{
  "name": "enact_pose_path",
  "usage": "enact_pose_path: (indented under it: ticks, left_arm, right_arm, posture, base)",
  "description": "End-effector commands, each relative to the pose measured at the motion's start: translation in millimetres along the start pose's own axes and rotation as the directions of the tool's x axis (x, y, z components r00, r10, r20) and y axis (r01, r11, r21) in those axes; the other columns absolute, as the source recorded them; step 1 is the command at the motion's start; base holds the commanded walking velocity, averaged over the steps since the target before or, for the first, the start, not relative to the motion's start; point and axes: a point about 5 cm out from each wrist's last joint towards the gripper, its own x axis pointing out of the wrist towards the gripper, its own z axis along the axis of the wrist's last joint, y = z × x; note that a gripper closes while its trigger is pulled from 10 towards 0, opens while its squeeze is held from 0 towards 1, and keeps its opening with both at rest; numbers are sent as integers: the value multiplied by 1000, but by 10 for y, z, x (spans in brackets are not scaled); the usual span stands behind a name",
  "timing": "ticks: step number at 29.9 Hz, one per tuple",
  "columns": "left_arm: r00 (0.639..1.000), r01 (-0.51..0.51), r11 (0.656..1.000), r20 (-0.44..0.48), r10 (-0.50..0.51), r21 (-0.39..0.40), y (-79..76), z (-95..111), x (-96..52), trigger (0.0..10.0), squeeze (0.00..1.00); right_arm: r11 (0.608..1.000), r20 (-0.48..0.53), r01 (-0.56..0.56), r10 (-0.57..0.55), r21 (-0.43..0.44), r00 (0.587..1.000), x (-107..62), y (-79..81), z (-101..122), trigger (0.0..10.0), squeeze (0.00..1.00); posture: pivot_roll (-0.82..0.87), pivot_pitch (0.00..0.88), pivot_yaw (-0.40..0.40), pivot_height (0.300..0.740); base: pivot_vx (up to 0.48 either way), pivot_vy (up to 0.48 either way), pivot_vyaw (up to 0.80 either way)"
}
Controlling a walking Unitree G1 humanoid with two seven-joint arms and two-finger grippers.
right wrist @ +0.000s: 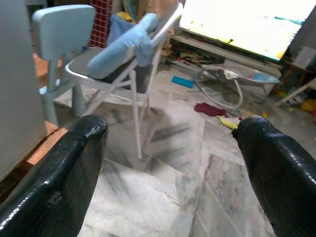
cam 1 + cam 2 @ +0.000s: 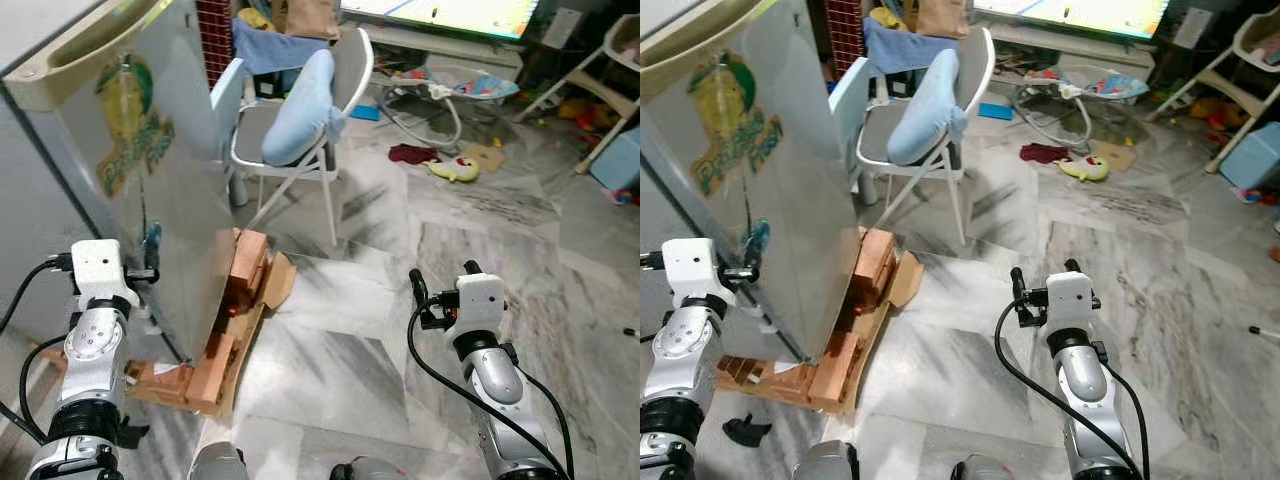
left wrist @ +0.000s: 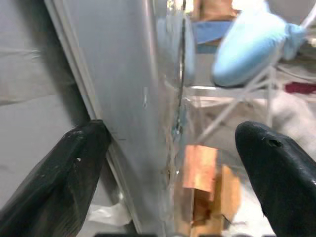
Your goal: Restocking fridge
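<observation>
The left gripper (image 3: 173,163) is held spread wide at the lower left of the head view, straddling the fridge door (image 2: 150,180) edge. The right gripper (image 1: 173,163), likewise spread and empty, is seen at lower right over the marble floor (image 2: 350,340). A folding chair (image 2: 300,110) is placed at upper centre.

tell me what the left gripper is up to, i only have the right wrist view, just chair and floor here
Observer: The left gripper is open, its fingers either side of the fridge door edge.
Operator: is the door open or shut
Observer: It stands shut against the fridge body.
Operator: anything under the fridge
Observer: It sits on bricks and flattened cardboard.
Operator: and my right gripper
Observer: The right gripper is open, empty, over the marble floor.
</observation>
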Motion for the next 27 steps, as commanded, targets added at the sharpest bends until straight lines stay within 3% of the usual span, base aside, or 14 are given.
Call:
enact_pose_path:
  ticks: [1,4,6,8,11,12,14,15,17,20,23,27]
  left_arm:
    - [986,152,987,63,-155,45,-233,211,121,10000,0]
    - [973,215,972,70,-221,90,-317,275,151,10000,0]
    - [960,264,963,81,-268,62,-432,322,187,10000,0]
    - [949,294,952,93,-301,81,-521,363,214,10000,0]
    - [898,405,910,154,-413,83,-837,561,290,10000,0]
    - [862,465,881,182,-474,92,-1002,662,307,10000,0]
    - [821,521,844,195,-536,127,-1150,734,299,10000,0]
    - [821,521,844,195,-536,127,-1150,734,299,10000,0]
    - [768,580,790,190,-612,199,-1362,777,291,10000,0]
    - [790,560,801,155,-594,212,-1332,688,320,10000,0]
    - [850,486,842,98,-518,232,-1130,535,338,10000,0]
    - [879,446,872,86,-470,204,-977,450,311,10000,0]
  right_arm:
    - [1000,-2,13,-13,-14,1000,-5,-41,18,10000,0]
    - [995,-42,54,-50,84,998,-14,-40,-31,10000,0]
    - [997,-29,47,-45,60,999,-2,-30,-8,10000,0]
    - [997,-26,44,-42,56,999,6,-15,-4,10000,0]
    - [998,-14,30,-30,55,999,22,21,13,10000,0]
    - [998,-9,30,-30,54,1000,29,27,21,10000,0]
    - [998,-5,34,-33,57,999,38,27,30,10000,0]
    - [998,-5,34,-33,57,999,38,27,30,10000,0]
    - [997,10,55,-56,61,998,65,1,61,10000,0]
    - [996,23,63,-65,59,998,75,-8,86,10000,0]
    - [996,31,73,-74,52,997,58,-22,98,10000,0]
    - [996,24,72,-73,48,997,47,-16,75,10000,0]
  posture:
    - [-26,43,-77,740]
    - [-18,41,-79,740]
    - [-17,41,-81,740]
    - [-11,36,-84,740]
    - [-7,28,-89,740]
    - [-4,19,-89,740]
    - [-8,11,-85,740]
    - [-8,11,-85,740]
    - [-12,0,-76,740]
    - [-22,0,-69,740]
    - [-22,0,-66,740]
    - [-19,0,-70,740]
  base:
    - [0,0,0]
    - [0,0,0]
    - [0,0,0]
    - [0,0,0]
    - [0,0,0]
    - [0,0,0]
    - [0,0,0]
    - [0,0,0]
    - [0,0,0]
    - [0,0,0]
    - [0,0,0]
    - [0,0,-400]
